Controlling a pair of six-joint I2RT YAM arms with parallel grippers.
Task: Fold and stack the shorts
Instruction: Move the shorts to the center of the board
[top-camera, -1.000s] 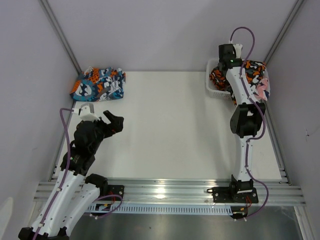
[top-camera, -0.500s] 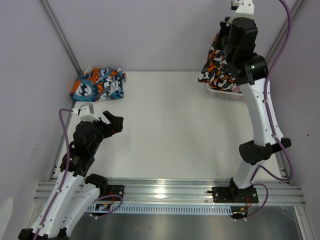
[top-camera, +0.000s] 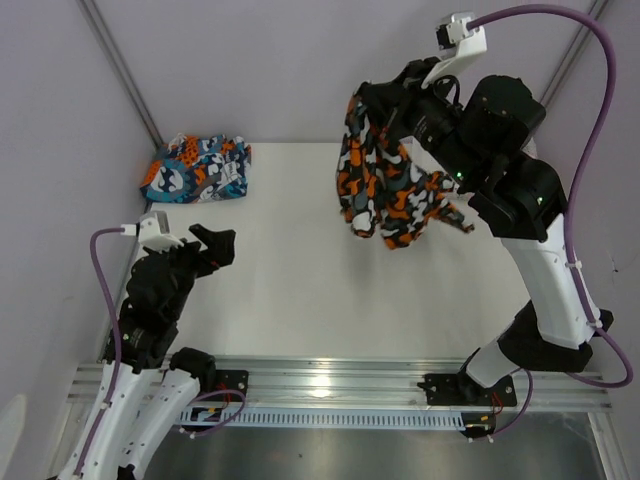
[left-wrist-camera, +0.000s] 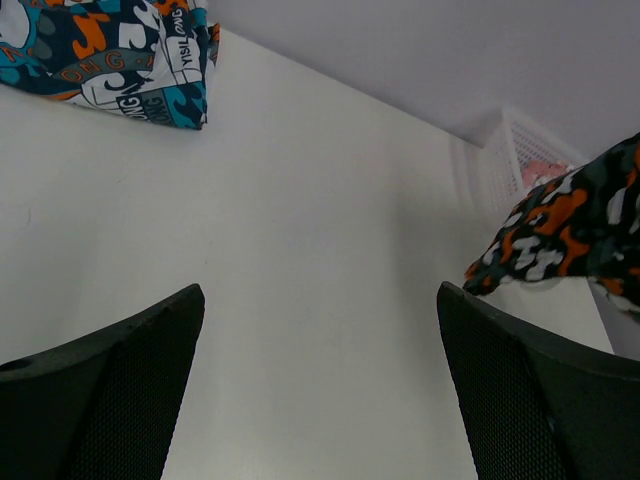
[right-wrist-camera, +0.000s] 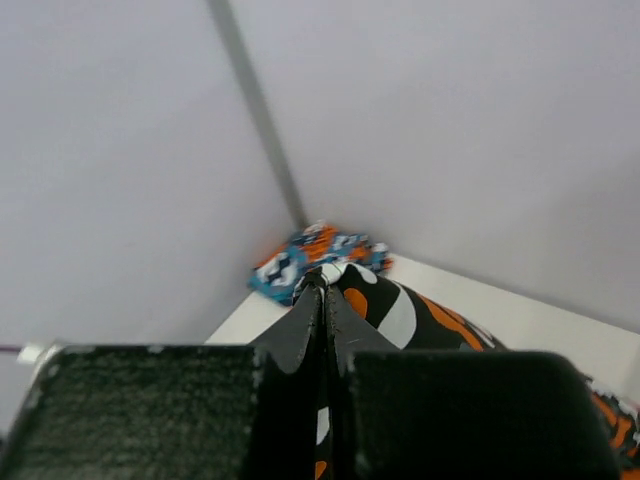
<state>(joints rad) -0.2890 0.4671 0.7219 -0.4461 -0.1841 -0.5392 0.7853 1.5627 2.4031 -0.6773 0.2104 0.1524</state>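
Finding: the hanging shorts (top-camera: 385, 190) are suspended directly beneath the right gripper (top-camera: 360, 100), above the table (top-camera: 300, 290). The folded shorts (top-camera: 195, 170) lie on the table, ahead and left of the left gripper (left-wrist-camera: 320, 295) and ahead of the right gripper. The basket (left-wrist-camera: 510, 150) stands ahead-right of the left gripper, behind the hanging shorts.

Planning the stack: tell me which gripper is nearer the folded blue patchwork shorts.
Left. The left gripper sits in front of the blue patchwork shorts, apart; the right gripper is raised across the table, holding the camouflage shorts.
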